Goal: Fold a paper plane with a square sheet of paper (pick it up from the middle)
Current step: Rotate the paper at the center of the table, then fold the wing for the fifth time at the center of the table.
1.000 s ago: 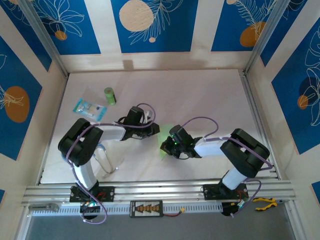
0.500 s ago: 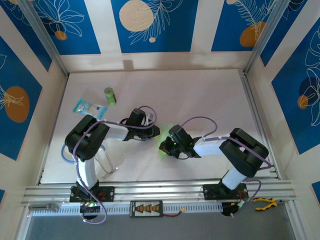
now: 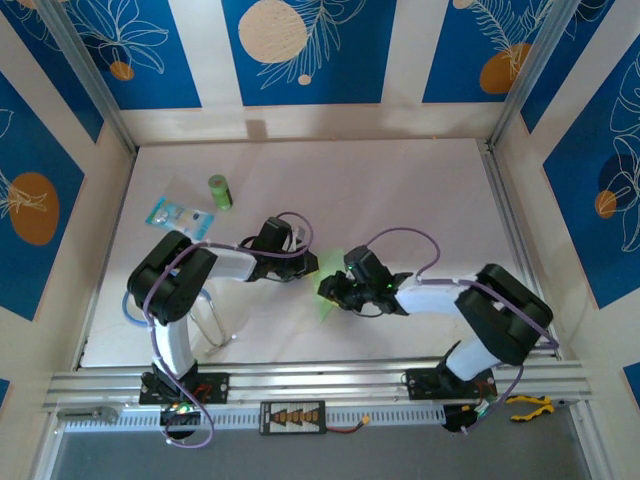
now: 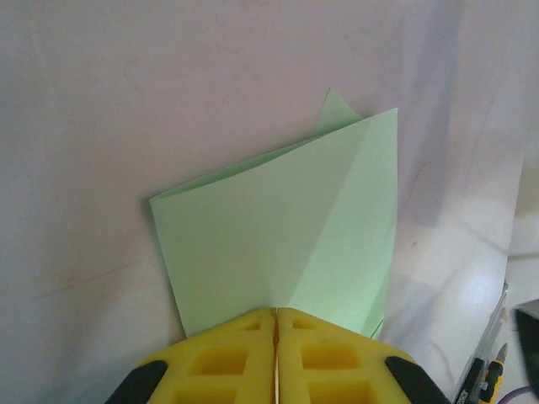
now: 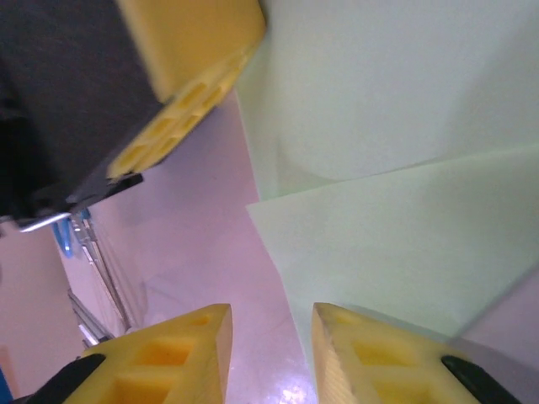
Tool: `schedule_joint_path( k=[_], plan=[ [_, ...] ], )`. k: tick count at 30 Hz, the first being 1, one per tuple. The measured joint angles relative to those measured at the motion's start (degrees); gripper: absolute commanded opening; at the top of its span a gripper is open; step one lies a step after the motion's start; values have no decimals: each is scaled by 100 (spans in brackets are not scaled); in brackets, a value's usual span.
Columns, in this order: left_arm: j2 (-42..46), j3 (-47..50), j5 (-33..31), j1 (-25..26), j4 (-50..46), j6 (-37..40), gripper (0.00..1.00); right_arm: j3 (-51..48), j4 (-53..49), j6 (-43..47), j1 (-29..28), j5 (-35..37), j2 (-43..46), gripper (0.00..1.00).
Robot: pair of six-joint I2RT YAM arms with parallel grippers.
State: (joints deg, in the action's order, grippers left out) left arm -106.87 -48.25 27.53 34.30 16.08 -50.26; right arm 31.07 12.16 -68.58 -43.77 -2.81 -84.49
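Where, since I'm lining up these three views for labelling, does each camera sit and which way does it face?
Top external: above and behind the bases, looking down on the table; both arms show, left gripper and right gripper both at the paper.
Left wrist: on the left arm, looking along its shut gripper at the paper.
Right wrist: on the right arm, looking past its open gripper at the paper and the left gripper.
Shared: all three see the paper.

A small green cylinder (image 3: 219,191) and a clear blue-printed packet (image 3: 180,214) blocked the white table (image 3: 400,190) near its far-left corner; the far right lay open.
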Motion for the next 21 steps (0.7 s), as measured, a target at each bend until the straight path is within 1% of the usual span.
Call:
schedule_joint_path(
  k=[5, 9, 14, 18, 21],
  plan=[
    [4, 4, -11, 2, -2, 39, 9, -186, -286, 129, 422, 87, 614, 32],
    [22, 7, -15, 2, -26, 103, 9, -398, -483, 240, 879, 50, 846, 32],
    [33, 11, -15, 0, -66, 225, 9, -424, -717, 435, 1364, -181, 872, 33],
    [33, 7, -13, 2, -81, 293, 9, -424, -693, 562, 1587, -435, 807, 33],
    [33, -11, -11, 2, -129, 358, 9, -411, -595, 638, 1679, -662, 590, 33]
  ],
)
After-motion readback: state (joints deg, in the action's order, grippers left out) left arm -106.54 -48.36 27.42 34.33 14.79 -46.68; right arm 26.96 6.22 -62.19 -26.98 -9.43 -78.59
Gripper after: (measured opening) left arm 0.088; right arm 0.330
